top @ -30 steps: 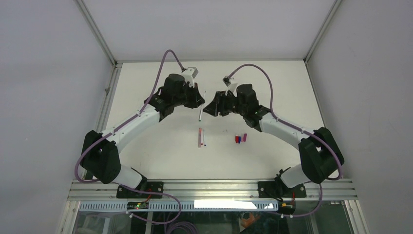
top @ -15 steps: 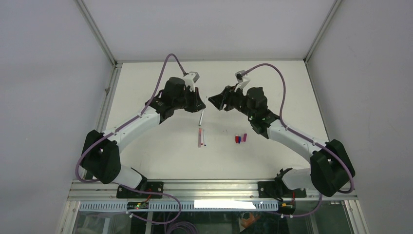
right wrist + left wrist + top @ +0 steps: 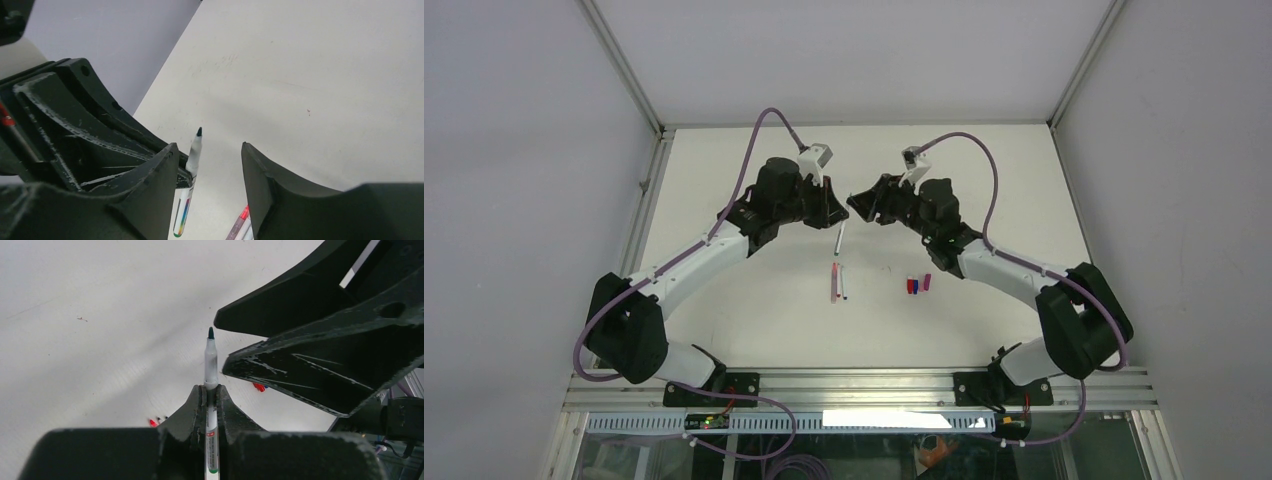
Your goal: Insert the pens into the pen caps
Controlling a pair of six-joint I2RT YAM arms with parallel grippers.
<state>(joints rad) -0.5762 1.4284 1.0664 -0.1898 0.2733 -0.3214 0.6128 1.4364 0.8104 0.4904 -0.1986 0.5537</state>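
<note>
My left gripper (image 3: 210, 387) is shut on a white pen (image 3: 210, 360) with a dark green tip. The tip sticks out past the fingers, above the table. In the top view this gripper (image 3: 835, 211) holds the pen (image 3: 839, 238) at table centre-back. My right gripper (image 3: 207, 150) is open and empty, its jaws set on either side of the held pen (image 3: 193, 152). In the top view it (image 3: 857, 204) faces the left gripper closely. Three more pens (image 3: 837, 283) lie side by side on the table. The red, blue and magenta caps (image 3: 918, 285) lie in a row to their right.
The white table (image 3: 754, 310) has walls on the left, back and right. An aluminium rail (image 3: 854, 385) carries both arm bases at the near edge. Purple cables loop over both wrists. The lying pens also show in the right wrist view (image 3: 239, 226).
My right gripper has swung up and back from beside the pen's lower end and now faces the left gripper at the pen's tip. The left gripper has shifted slightly, still holding the pen.
</note>
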